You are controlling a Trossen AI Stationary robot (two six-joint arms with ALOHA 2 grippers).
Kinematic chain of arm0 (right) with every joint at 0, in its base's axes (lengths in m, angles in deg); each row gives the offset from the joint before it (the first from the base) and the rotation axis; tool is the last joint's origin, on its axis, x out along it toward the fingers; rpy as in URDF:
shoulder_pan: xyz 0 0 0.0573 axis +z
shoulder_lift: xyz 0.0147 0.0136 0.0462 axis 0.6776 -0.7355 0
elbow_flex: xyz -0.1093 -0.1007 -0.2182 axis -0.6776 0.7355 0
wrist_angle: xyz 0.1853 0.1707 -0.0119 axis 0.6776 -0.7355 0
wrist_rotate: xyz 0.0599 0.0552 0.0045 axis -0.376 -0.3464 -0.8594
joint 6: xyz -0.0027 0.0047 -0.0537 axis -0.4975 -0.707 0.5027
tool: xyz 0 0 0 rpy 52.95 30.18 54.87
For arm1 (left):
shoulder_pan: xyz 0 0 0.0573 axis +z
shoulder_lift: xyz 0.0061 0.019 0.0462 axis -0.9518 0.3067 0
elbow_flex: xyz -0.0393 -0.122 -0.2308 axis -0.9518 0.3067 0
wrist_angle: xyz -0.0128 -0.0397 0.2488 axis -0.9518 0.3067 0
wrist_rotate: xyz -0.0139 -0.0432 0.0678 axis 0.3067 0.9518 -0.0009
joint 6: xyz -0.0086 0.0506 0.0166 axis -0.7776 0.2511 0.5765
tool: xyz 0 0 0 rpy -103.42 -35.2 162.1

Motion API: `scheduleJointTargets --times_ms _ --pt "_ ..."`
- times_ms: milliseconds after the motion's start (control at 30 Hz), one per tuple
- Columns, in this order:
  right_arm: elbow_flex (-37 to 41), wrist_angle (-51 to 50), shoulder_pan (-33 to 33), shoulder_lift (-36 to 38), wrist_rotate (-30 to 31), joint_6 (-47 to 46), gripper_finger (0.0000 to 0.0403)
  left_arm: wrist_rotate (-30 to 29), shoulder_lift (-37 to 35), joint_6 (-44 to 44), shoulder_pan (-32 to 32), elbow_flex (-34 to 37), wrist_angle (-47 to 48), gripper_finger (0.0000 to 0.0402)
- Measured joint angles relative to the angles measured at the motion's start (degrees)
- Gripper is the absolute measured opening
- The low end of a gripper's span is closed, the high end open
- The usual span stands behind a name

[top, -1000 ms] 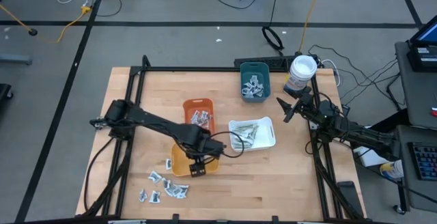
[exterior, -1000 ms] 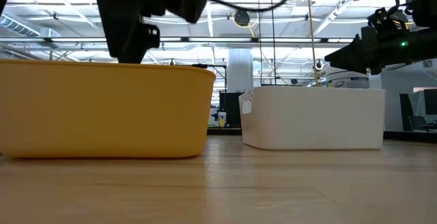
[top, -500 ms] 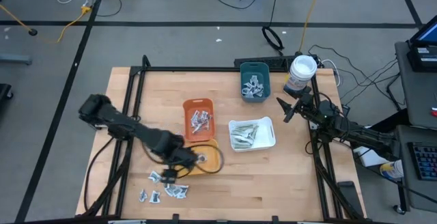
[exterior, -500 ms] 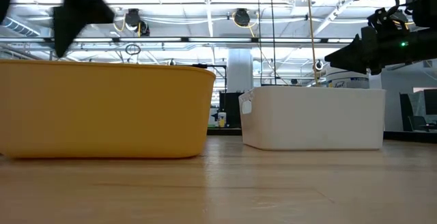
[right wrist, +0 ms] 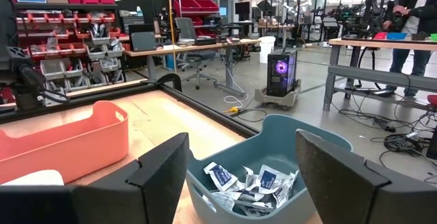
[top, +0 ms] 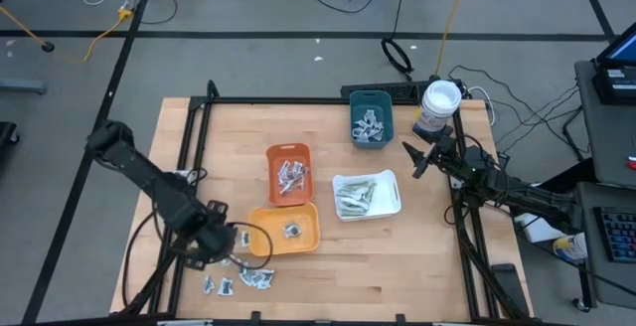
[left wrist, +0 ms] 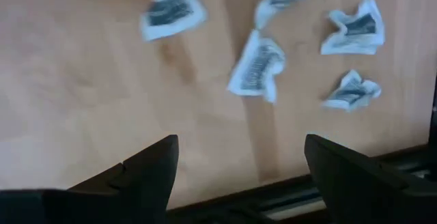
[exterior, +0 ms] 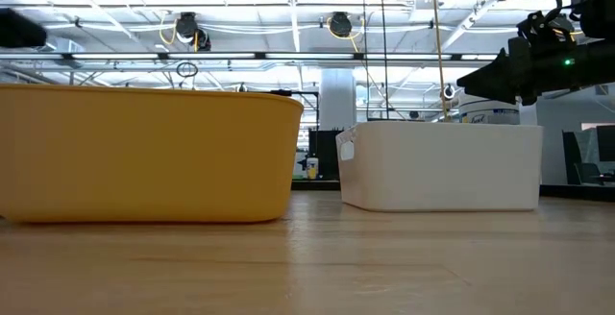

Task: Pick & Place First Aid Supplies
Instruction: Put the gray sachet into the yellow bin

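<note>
Several silvery-white sachets (top: 241, 274) lie loose on the wood near the table's near-left corner; they also show in the left wrist view (left wrist: 256, 65). My left gripper (top: 223, 248) hovers above them, open and empty (left wrist: 239, 176). One sachet (top: 293, 231) lies in the yellow tray (top: 310, 239). More sachets fill the orange tray (top: 271, 157) and the teal tray (top: 355, 100); pale green-white strips (top: 356, 197) lie in the white tray (top: 392, 199). My right gripper (top: 410, 163) waits open at the right, by the teal tray (right wrist: 287, 132).
A white tub with a blue label (top: 437, 107) stands at the far right corner. A black frame rail (top: 189, 157) runs along the table's left side. In the low view the yellow tray (exterior: 144, 152) and white tray (exterior: 442, 166) stand side by side.
My left gripper has swung from above the yellow tray toward the table's left and near edges and now hangs over the loose sachets. The yellow tray, covered by the arm before, now shows with one sachet in it.
</note>
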Motion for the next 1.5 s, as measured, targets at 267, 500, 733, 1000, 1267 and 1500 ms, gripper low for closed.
scheduleJointTargets --times_ms 267,500,733,1000,1267,1500 --pt "0.0 -0.01 -0.01 0.0 -0.01 -0.01 0.0263 -0.04 -0.07 -5.5 -7.68 9.34 -18.47 0.03" --pt "0.0 0.0 -0.02 0.0 0.0 0.0 0.0263 -5.41 0.48 -8.74 -11.64 14.22 -29.31 0.0299" --pt "0.02 0.0 0.0 0.0 -0.02 0.0 0.0263 -7.87 2.33 -9.07 -12.06 18.28 -32.75 0.0307" --pt "0.01 0.0 -0.01 0.01 -0.02 0.0 0.0263 -7.75 4.03 -6.05 -12.06 18.85 -33.42 0.0251" --pt "0.01 0.0 -0.01 0.0 0.0 -0.01 0.0263 -8.04 4.01 -4.74 -11.89 18.85 -33.46 0.0097" --pt "0.01 0.0 -0.02 0.01 -0.01 -0.01 0.0263 -6.59 3.9 -8.64 -11.93 18.85 -33.42 0.0011"
